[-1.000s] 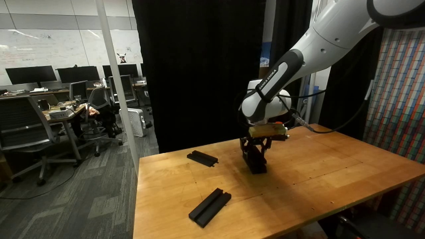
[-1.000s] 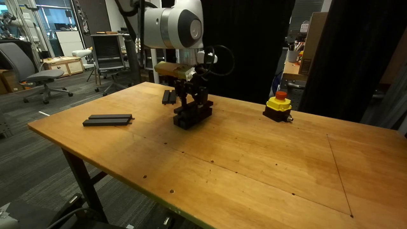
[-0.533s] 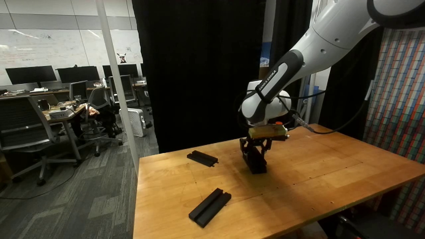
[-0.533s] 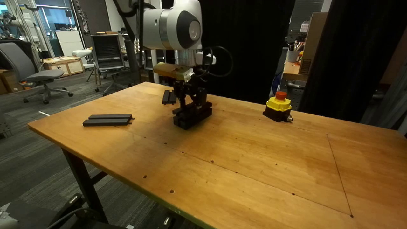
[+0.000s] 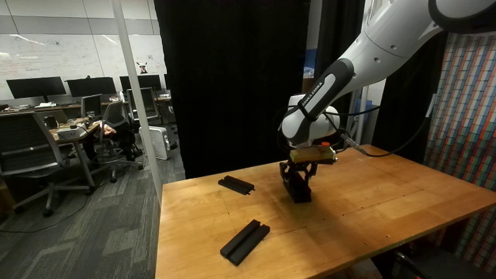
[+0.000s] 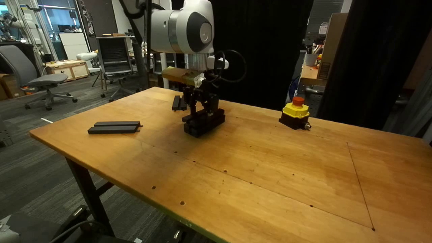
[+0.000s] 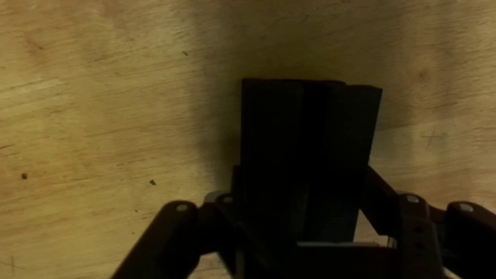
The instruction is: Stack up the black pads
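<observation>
1. Since the earlier frames, the upper pad point(image 6: 201, 116) and the fingers point(image 6: 193, 107) have shifted slightly left in an exterior view; the stack point(image 6: 206, 128) beneath has stayed put.
2. There, the fingers are clenched on the long sides of the upper pad, which lies on top of the stack, set on the counter point(image 6: 270, 175). Upper pad and stack share a long axis running from near left to far right. A red-topped yellow button point(image 6: 296, 110) stands well apart to the right.
3. In an exterior view, the nearer loose pad point(image 5: 245, 242) lies flat, its long axis slanting from lower left to upper right. The farther loose pad point(image 5: 236, 185), also flat, slants from upper left to lower right, small pegs at its right end. Under the arm point(image 5: 368, 58), the stack's near end points down and a little right.
4. In the wrist view, the upper pad sits between the fingers, touched on both sides. Its long axis runs up the view, a groove along its length.
</observation>
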Available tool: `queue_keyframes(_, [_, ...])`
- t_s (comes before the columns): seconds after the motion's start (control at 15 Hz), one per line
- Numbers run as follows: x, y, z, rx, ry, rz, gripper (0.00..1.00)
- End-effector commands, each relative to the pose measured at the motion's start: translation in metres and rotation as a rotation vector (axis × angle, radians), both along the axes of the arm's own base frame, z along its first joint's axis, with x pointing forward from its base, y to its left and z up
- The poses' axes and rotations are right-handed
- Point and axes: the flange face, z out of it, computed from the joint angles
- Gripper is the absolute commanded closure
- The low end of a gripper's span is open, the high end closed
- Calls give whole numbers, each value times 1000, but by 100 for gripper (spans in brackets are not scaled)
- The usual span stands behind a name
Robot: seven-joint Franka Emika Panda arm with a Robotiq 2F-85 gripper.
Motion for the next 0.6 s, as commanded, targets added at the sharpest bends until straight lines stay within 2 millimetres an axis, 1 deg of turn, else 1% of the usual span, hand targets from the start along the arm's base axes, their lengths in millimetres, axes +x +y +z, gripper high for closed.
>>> queue_keyframes(0.0, [-3, 4, 11, 9, -28, -13, 54])
queue_keyframes(0.4, [-1, 3, 8, 16, -19, -31, 54])
queue_keyframes(0.47, [-1, 2, 8, 18, -16, -35, 7])
queue_keyframes(0.53, [-1, 2, 8, 21, -17, -37, 6])
